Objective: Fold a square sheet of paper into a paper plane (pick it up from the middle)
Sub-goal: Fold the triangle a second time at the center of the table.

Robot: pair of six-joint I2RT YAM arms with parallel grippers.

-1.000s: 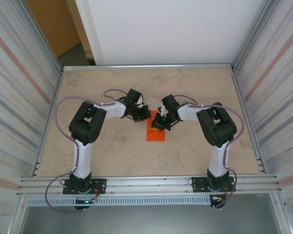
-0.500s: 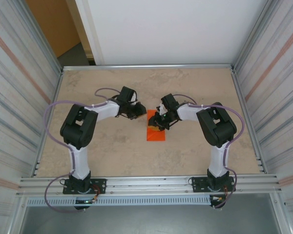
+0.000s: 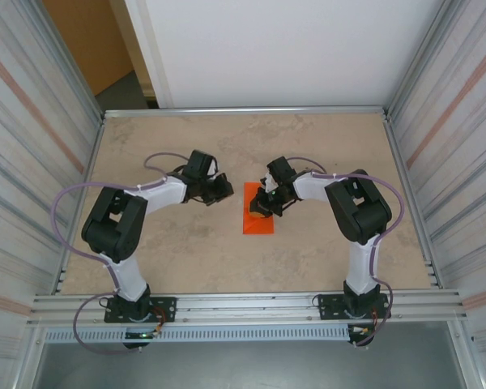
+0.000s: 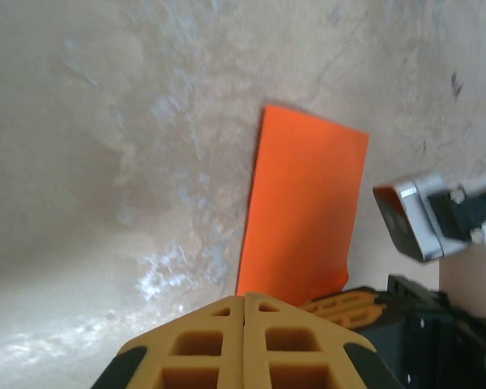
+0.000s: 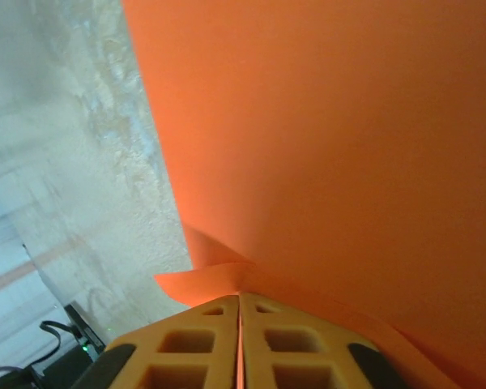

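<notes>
The square sheet of paper [image 3: 257, 222], bright orange, lies folded into a narrow upright rectangle at the middle of the table. My right gripper [image 3: 263, 207] sits low over its middle. In the right wrist view the right gripper [image 5: 240, 296] is shut with a thin orange edge of the paper [image 5: 332, 138] pinched between its fingers, and a small flap curls up at the left. My left gripper [image 3: 225, 190] is shut on nothing, a short way left of the sheet. From the left wrist, the left gripper [image 4: 245, 298] points at the paper [image 4: 304, 203] from just off its edge.
The beige table [image 3: 170, 251] is walled by metal rails on three sides, with corrugated panels left and right. The right arm's yellow fingers [image 4: 348, 306] and its wrist housing [image 4: 421, 223] stand close beside the paper in the left wrist view.
My left arm has drawn back to the left, away from the paper's top edge. The right gripper has stayed on the paper.
</notes>
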